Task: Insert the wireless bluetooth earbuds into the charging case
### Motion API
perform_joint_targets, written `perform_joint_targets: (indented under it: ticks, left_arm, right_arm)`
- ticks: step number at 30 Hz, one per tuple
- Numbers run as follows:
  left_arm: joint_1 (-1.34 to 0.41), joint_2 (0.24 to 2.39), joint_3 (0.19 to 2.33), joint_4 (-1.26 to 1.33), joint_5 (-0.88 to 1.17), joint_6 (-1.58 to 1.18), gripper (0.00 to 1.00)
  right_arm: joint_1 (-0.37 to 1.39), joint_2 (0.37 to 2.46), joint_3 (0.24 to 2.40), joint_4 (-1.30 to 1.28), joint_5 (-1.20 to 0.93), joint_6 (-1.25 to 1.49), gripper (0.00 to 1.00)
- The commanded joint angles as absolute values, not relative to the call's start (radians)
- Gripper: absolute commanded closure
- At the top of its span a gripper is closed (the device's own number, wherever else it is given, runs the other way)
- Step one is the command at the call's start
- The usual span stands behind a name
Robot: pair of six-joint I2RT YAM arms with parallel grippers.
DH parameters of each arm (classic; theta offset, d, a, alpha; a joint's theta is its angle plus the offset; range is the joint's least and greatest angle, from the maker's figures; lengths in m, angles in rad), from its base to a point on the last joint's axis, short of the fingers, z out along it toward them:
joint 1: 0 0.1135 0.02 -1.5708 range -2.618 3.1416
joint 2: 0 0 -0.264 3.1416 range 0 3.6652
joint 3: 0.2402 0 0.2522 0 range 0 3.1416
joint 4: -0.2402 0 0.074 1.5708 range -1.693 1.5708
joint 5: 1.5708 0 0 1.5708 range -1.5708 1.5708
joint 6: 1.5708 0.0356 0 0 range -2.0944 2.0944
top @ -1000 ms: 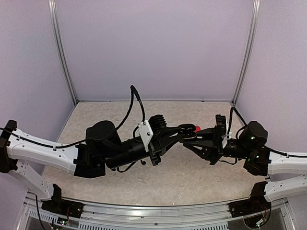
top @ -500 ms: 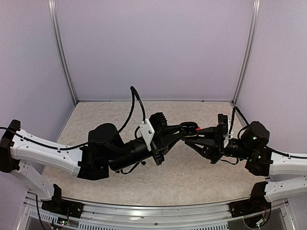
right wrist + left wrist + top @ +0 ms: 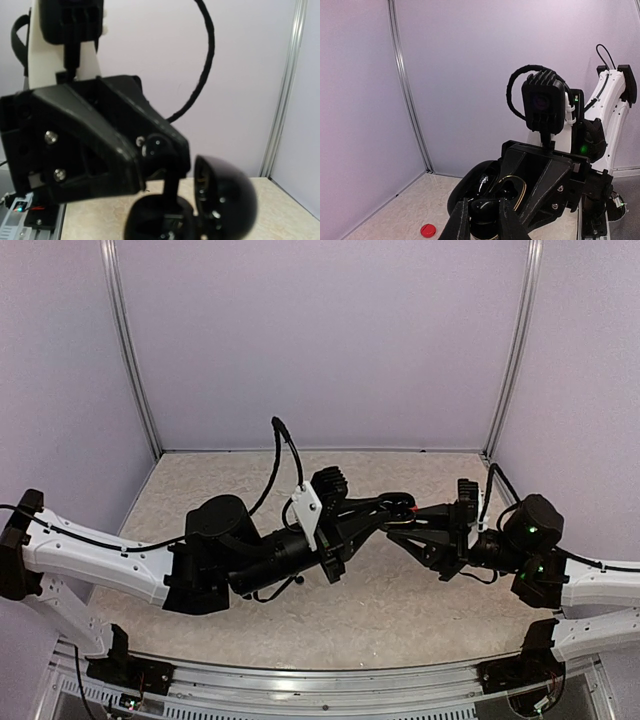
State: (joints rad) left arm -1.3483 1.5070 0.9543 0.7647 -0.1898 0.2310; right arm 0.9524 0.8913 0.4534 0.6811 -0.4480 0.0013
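Note:
My left gripper (image 3: pixel 396 504) holds a small black earbud at the black charging case (image 3: pixel 398 500) in the air above the middle of the table. In the left wrist view its fingers (image 3: pixel 460 222) are shut on the black earbud, and the case's lid (image 3: pixel 467 192) stands open behind. My right gripper (image 3: pixel 391 529) holds the case from the right. The right wrist view shows the case (image 3: pixel 160 222) and its domed lid (image 3: pixel 225 197) very close and blurred. One red earbud (image 3: pixel 428 230) lies on the table, and only a sliver of this earbud (image 3: pixel 413 510) peeks out between the grippers.
The left gripper's black body (image 3: pixel 85 145) fills the left of the right wrist view. Purple walls close the table on three sides, with a metal corner post (image 3: pixel 407 100). A black cable (image 3: pixel 285 445) loops up from the left arm.
Both grippers and the case have drifted slightly to the right and towards the back wall. The red earbud stayed where it lay and is now more covered.

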Motion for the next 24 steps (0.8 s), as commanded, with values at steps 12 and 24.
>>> perform_joint_targets:
  ticks: [12, 24]
  left_arm:
    - [-1.31, 1.579, 1.012, 0.572, -0.318, 0.156, 0.85]
    - [-1.305, 1.637, 1.078, 0.52, -0.373, 0.07, 0.85]
  right_arm:
    - [0.964, 0.872, 0.433, 0.896, -0.428, 0.049, 1.0]
    - [0.965, 0.896, 0.439, 0.914, -0.356, 0.05, 1.0]
